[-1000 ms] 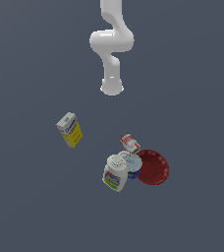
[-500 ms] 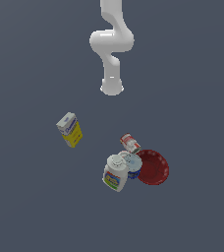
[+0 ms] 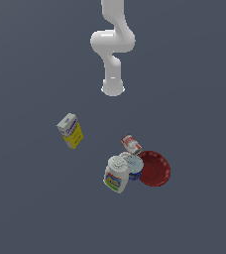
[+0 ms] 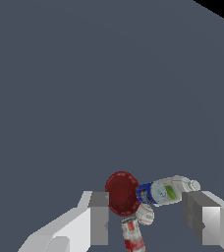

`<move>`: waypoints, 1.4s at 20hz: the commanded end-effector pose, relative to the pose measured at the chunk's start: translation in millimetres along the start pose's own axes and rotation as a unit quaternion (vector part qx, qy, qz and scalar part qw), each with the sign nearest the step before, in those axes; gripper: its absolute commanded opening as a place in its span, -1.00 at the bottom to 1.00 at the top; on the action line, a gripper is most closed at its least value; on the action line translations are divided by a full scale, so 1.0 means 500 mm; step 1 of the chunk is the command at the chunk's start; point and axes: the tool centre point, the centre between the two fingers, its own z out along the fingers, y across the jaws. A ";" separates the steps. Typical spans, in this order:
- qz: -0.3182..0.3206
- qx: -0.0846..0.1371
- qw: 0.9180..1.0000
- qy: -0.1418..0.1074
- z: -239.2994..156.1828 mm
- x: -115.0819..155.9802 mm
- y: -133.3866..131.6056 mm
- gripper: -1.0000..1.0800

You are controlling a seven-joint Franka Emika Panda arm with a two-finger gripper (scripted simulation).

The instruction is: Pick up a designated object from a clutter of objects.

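Observation:
The dark red round bowl [image 3: 154,168] lies on the grey floor at the exterior view's right side of the clutter, touching the blue can [image 3: 133,167]. In the wrist view the bowl [image 4: 121,193] shows far off between my two fingers. My gripper [image 4: 151,221] is open and holds nothing, well above the objects. Only the arm's white links show in the exterior view; the fingers are out of that picture. A small red can [image 3: 131,144] lies just behind the bowl.
A white bottle with a colourful label [image 3: 116,175] leans against the blue can. A yellow-and-white carton [image 3: 70,130] stands apart to the exterior view's left. The arm's base [image 3: 112,88] rises behind them. The wrist view also shows the bottle [image 4: 173,189] and the red can [image 4: 133,235].

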 end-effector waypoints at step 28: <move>-0.073 -0.025 0.969 -0.235 0.793 -0.375 -0.095 0.23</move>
